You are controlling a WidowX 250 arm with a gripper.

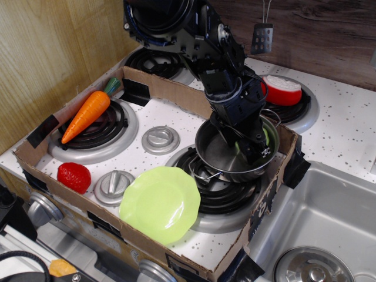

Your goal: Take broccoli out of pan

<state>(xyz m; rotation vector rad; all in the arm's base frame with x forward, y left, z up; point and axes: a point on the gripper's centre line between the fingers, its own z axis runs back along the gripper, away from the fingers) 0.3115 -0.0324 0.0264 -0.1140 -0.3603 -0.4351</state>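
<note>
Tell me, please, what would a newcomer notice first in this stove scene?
The black robot arm, reaching down into the shiny pan on the front right burner, its fingers nearly hiding the pale-green broccoli. Next, the lime-green plate in front of it, and the orange carrot on the left burner.

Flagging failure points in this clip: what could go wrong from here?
The gripper is deep inside the pan, covering most of the broccoli, so whether it has a grasp cannot be told. Lifting could catch the rim and drag the pan off its burner, or knock it into the cardboard wall.
</note>
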